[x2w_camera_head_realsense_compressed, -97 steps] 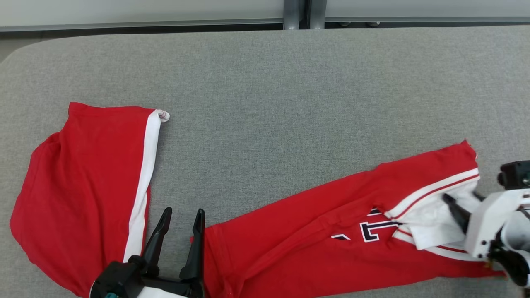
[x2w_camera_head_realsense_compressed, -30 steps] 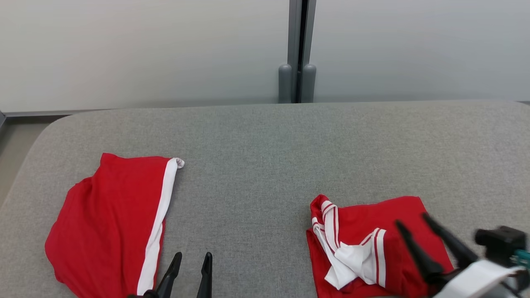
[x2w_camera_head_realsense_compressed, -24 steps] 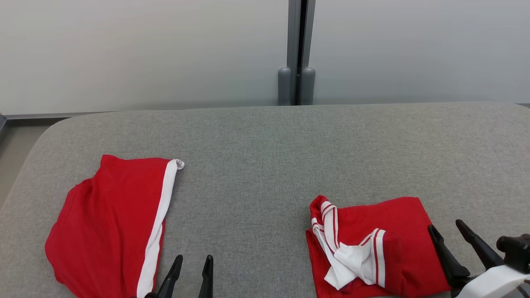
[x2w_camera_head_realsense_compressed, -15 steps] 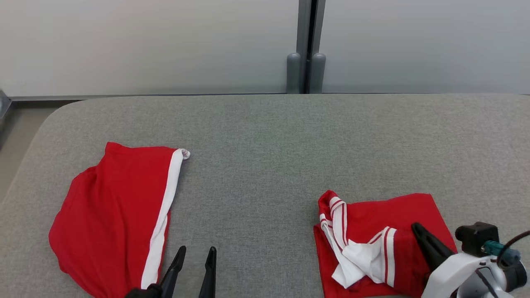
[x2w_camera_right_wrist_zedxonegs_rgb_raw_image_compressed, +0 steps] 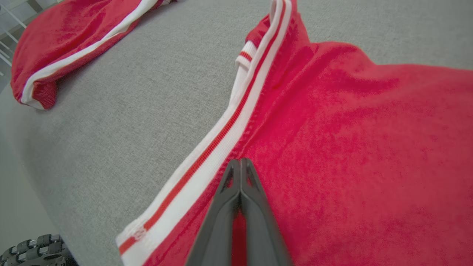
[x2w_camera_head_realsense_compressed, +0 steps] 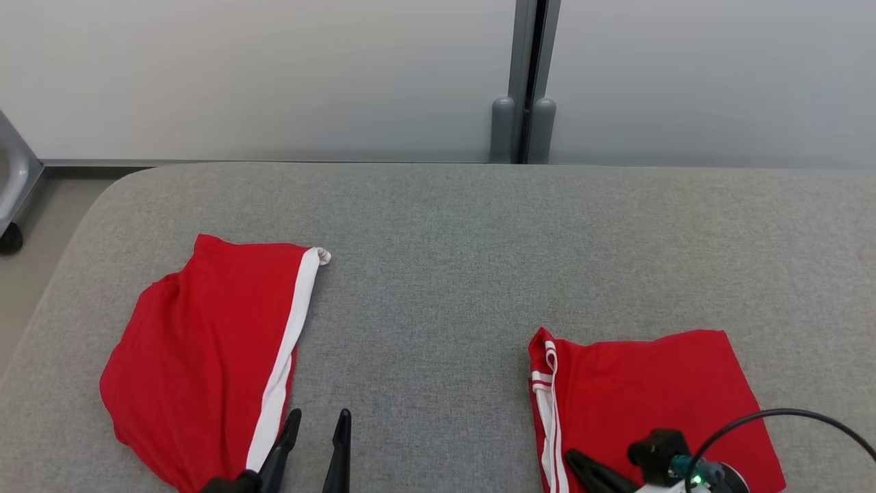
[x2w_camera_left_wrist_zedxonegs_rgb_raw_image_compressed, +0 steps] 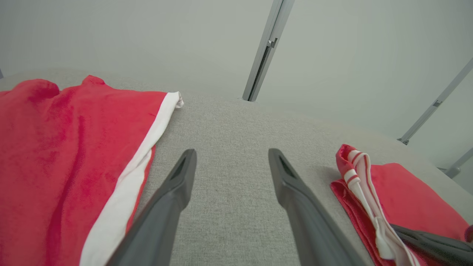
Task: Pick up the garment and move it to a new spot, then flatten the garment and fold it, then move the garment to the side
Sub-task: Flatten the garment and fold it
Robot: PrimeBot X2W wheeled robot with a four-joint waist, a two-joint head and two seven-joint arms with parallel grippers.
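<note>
Since the last frame the right end effector (x2w_camera_right_wrist_zedxonegs_rgb_raw_image_compressed: 240, 160) has swung to the garment's (x2w_camera_head_realsense_compressed: 650, 397) near edge, and the white bunch on top is gone; the garment lies as a flat red rectangle at the tabletop's (x2w_camera_head_realsense_compressed: 438, 205) near right. Right fingers (x2w_camera_right_wrist_zedxonegs_rgb_raw_image_compressed: 221, 207) are clamped together, tips at the cloth beside the striped band (x2w_camera_right_wrist_zedxonegs_rgb_raw_image_compressed: 199, 173); the left end effector (x2w_camera_head_realsense_compressed: 319, 415) hovers spread over bare tabletop.

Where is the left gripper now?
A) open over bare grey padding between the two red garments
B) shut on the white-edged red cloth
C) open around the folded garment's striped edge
A: the left gripper is open over bare grey padding, the white-edged red cloth on one side, the folded garment on the other.
</note>
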